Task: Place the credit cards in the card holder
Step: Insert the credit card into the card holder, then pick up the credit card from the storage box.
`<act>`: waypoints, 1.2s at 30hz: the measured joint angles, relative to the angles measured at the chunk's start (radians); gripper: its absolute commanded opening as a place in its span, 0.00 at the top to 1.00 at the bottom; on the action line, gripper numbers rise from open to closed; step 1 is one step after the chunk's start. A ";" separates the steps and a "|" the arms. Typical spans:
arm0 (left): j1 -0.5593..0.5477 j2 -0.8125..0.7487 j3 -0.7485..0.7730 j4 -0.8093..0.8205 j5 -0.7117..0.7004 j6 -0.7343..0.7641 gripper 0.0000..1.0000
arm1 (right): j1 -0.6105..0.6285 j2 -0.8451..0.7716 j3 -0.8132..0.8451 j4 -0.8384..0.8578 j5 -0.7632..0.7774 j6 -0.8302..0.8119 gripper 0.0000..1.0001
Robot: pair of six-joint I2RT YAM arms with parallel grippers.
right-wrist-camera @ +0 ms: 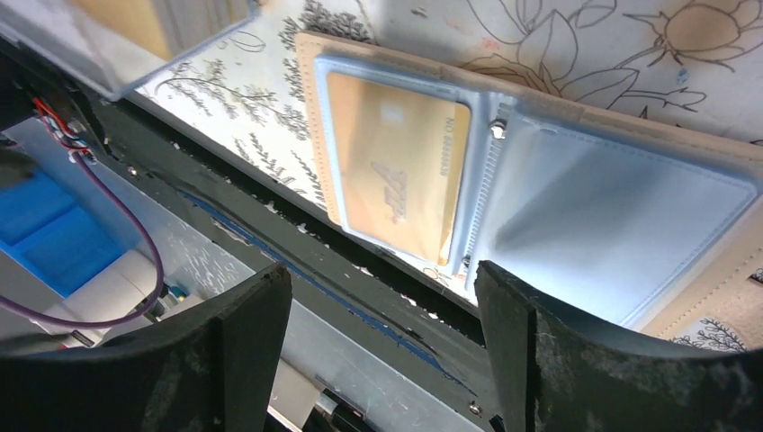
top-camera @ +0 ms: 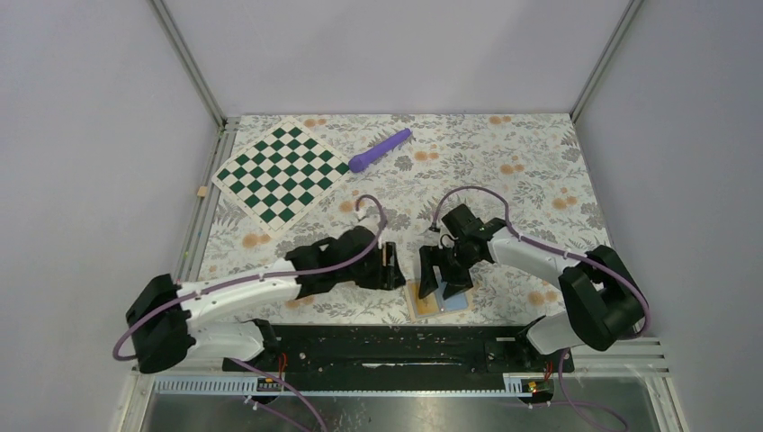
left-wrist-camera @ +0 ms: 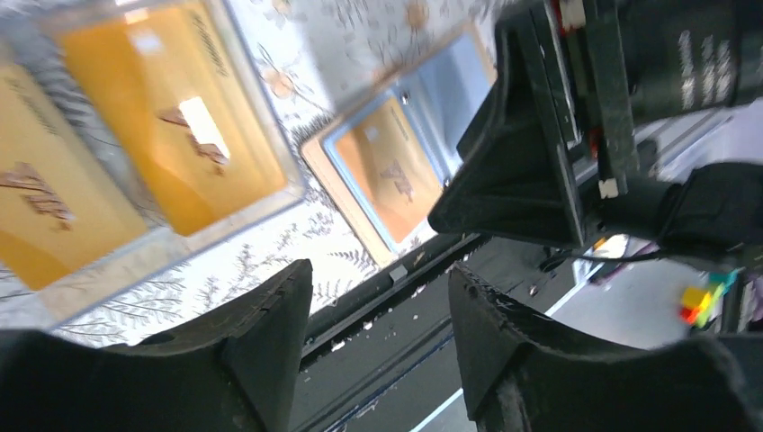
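While both arms lean in over the near edge of the bench (top-camera: 540, 162), we see the card holder (right-wrist-camera: 621, 216) lying open and flat there. Its light blue pockets face up, and its near side runs along the dark rail (right-wrist-camera: 297, 270) at the bench's edge. One credit card (right-wrist-camera: 396, 171) sits tucked in the pocket on the side nearer the clear case (left-wrist-camera: 270, 193), its printed face showing. That case rests just beside the holder on the flowered cloth, and the other cards (left-wrist-camera: 171, 117) lie inside it side by side.

Our left claw (left-wrist-camera: 378, 342) is spread, with nothing between its fingers, and it hangs over the bench close to the case. Our right claw (right-wrist-camera: 382, 351) is spread wider and also grips nothing. It hangs over the open holder, and from above it hides part of it. We cannot tell whether the right claw touches anything.

Well apart, on the far side of the bench, lie a green and white chessboard (top-camera: 281, 173) and a purple stick (top-camera: 380, 149).
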 measured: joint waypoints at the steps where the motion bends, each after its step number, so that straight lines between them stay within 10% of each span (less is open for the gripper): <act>1: 0.027 -0.035 -0.017 0.009 0.011 -0.002 0.42 | 0.000 -0.009 0.005 -0.003 0.000 0.000 0.18; 14: 0.504 -0.239 -0.106 -0.095 0.129 0.071 0.56 | 0.002 0.055 0.211 -0.010 -0.004 0.005 0.22; 36: 0.413 0.168 -0.068 0.066 0.290 0.076 0.90 | 0.068 0.291 0.330 0.048 -0.067 0.085 0.61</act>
